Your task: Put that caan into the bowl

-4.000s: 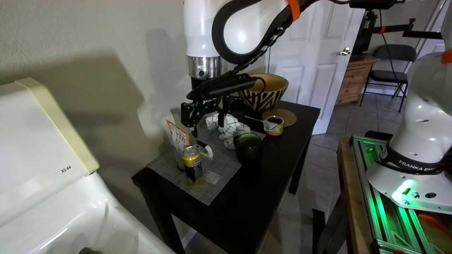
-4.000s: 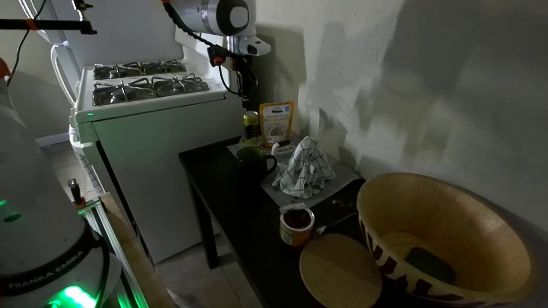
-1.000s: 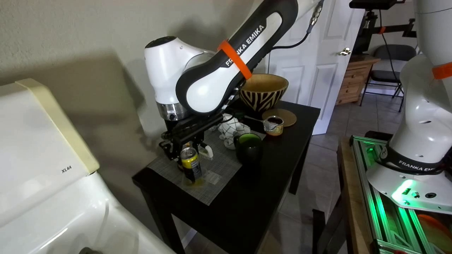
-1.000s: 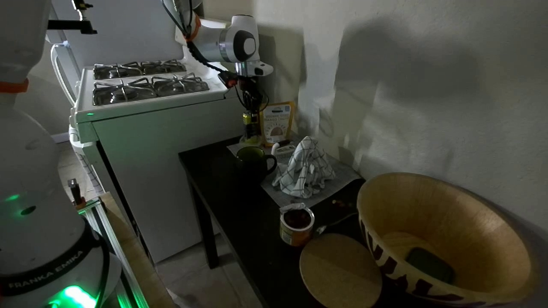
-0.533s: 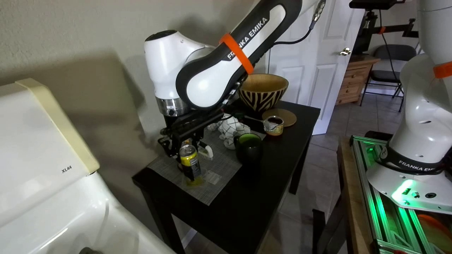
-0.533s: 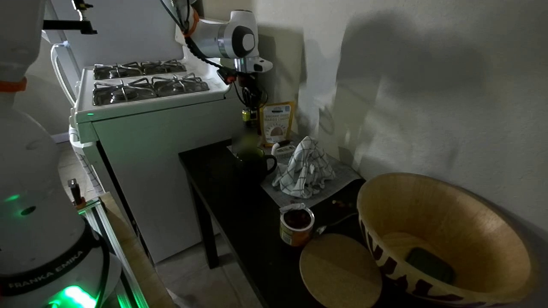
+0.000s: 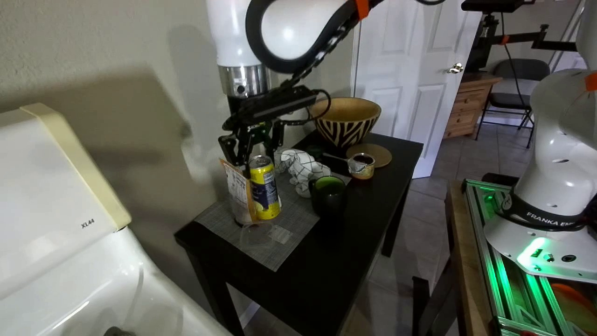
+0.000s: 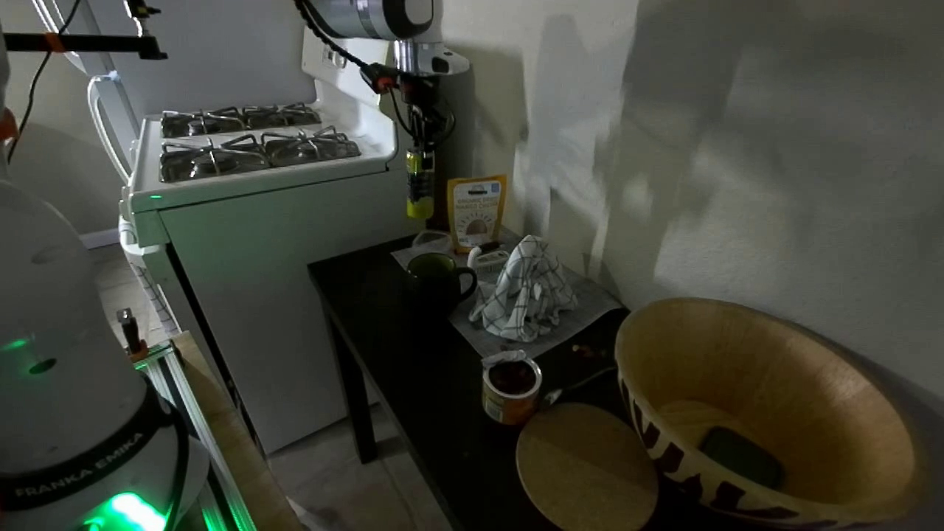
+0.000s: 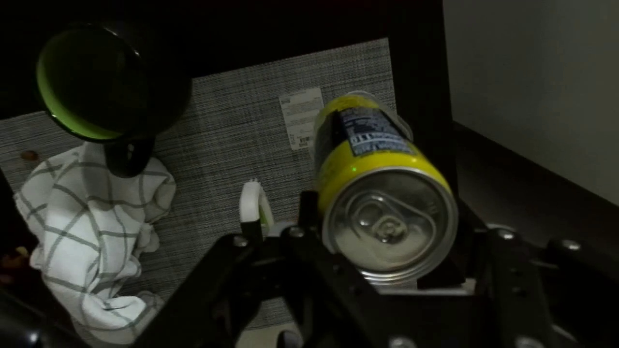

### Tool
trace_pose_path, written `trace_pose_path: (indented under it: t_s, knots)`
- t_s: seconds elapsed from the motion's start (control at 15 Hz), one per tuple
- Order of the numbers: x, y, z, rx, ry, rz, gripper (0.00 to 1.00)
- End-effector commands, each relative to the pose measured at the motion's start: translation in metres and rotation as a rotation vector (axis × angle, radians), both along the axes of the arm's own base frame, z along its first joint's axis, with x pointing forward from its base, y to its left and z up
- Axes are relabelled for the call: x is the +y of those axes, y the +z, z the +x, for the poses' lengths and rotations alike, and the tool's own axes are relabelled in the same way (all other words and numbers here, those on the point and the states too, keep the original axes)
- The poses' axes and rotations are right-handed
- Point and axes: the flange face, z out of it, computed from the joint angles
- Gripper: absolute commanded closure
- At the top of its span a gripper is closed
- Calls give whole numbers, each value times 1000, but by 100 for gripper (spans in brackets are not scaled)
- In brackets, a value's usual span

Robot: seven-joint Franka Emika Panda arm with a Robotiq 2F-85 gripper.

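A yellow and dark can (image 7: pixel 265 189) hangs upright above the placemat, and my gripper (image 7: pixel 260 161) is shut on its upper part. In the wrist view the can (image 9: pixel 387 232) shows its silver top with the tab, and a dark finger stands at each side of it. The can (image 8: pixel 420 195) is clear of the table in an exterior view. The wide wooden bowl with zebra markings (image 7: pixel 347 128) stands at the table's far end from the can. Inside that bowl (image 8: pixel 811 383) lies a dark green object.
A dark mug (image 8: pixel 435 284), a checked cloth (image 8: pixel 525 295), an orange pouch (image 8: pixel 476 214) and a white-handled brush (image 9: pixel 251 205) stand or lie between can and bowl or near them. An opened tin (image 8: pixel 510 394) and a round board (image 8: pixel 586 464) sit before the bowl. The wall runs behind.
Four seconds ago the can stood on the placemat with my gripper above and away. One second ago the gripper was down at it. Since then gripper and can have risen together.
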Motion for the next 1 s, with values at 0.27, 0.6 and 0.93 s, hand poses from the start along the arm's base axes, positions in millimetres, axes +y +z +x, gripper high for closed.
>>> trace_pose_path:
  t_s: [0.27,0.6,0.93]
  knots:
    - [-122,66,-64,84,-126,-31,62]
    - [-240,63,-104,122,-112,1,62]
    - [-296,54,-110,138,-152,41,37]
